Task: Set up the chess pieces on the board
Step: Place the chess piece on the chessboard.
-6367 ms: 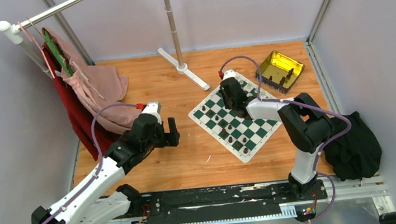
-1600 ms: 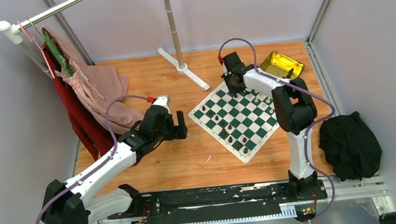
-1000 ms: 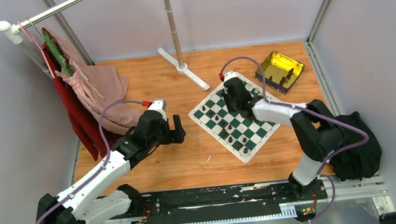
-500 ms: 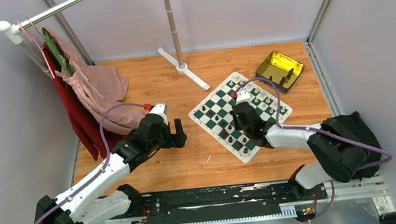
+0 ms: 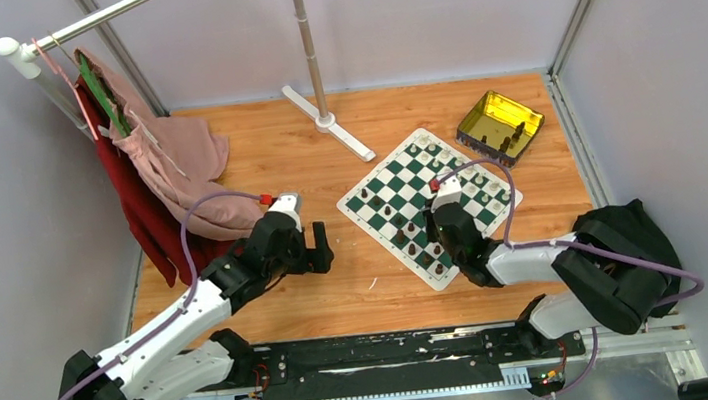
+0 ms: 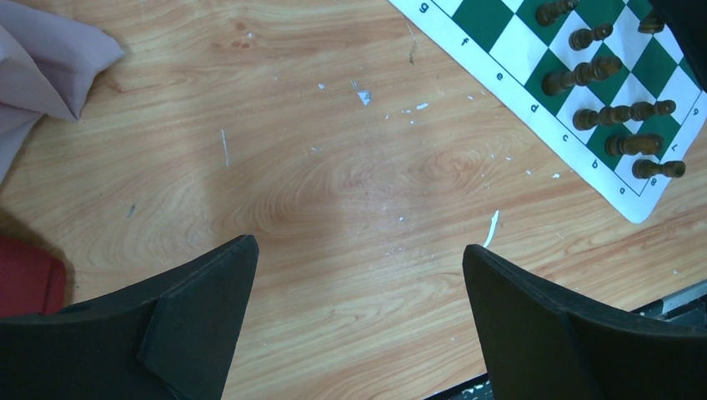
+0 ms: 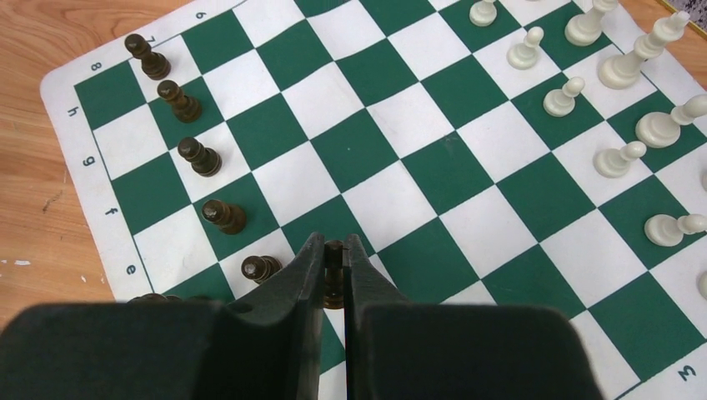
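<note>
The green and white board (image 5: pixel 383 182) lies right of centre on the wooden table; it also shows in the right wrist view (image 7: pixel 400 117). Dark brown pieces (image 7: pixel 192 154) stand in a row along its near-left side, white pieces (image 7: pixel 621 71) along its far-right side. My right gripper (image 7: pixel 333 250) is shut on a dark brown piece (image 7: pixel 333 279) above the board's near part, by the dark row. In the top view it is over the board (image 5: pixel 441 222). My left gripper (image 6: pixel 358 275) is open and empty over bare wood, left of the board's corner (image 6: pixel 634 204).
A gold tin (image 5: pixel 500 126) with a few pieces sits beyond the board's far-right corner. A pole stand base (image 5: pixel 326 123) lies at the back. Pink and red clothes (image 5: pixel 171 171) hang at left. A black cloth (image 5: pixel 637 248) lies at right.
My right arm went to the board's far part, then swung back over the board toward its near side with a dark piece. My left arm shifted slightly.
</note>
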Controlling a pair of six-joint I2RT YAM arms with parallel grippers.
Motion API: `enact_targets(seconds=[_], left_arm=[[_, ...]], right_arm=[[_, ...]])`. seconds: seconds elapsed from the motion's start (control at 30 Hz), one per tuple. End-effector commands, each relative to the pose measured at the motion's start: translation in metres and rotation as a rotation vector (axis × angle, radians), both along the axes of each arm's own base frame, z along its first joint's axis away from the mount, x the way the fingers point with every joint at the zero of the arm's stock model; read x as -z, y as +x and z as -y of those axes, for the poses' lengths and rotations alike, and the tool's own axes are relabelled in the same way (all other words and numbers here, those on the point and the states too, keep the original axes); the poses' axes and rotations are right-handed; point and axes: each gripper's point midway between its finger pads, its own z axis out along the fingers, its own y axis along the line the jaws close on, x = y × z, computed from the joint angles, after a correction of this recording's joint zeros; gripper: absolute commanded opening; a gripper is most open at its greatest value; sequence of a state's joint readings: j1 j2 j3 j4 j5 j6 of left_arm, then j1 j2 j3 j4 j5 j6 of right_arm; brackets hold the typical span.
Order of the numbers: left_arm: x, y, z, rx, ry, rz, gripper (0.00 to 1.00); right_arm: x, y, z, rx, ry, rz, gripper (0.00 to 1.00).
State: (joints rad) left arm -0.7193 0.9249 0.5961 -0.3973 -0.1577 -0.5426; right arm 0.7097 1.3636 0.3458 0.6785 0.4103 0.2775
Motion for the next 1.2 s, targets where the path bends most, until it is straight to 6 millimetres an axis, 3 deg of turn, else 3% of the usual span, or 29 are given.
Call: enact_targets(seconds=[0.0, 0.63, 0.8, 0.97, 1.17], left_arm=[[0.0, -0.005, -0.003, -0.022, -0.011, 0.011, 1.0], [0.004, -0.006, -0.002, -0.037, -0.077, 0.095, 1.0], [0.012, -0.008, -0.004, -0.033, -0.074, 0.1, 1.0], [0.02, -0.01, -0.003, -0.023, -0.068, 0.088, 1.0], [0.021, -0.01, -0.002, -0.014, -0.069, 0.085, 1.0]], right_arm=[[-0.021, 0.004, -0.003, -0.002, 0.027, 0.122, 0.01], [0.012, 0.002, 0.019, 0.037, -0.072, 0.175, 0.02], [0.014, 0.003, 0.022, 0.049, -0.06, 0.214, 0.03], [0.02, -0.002, 0.025, 0.059, -0.046, 0.202, 0.1], [0.013, -0.006, 0.025, 0.058, -0.058, 0.201, 0.2]])
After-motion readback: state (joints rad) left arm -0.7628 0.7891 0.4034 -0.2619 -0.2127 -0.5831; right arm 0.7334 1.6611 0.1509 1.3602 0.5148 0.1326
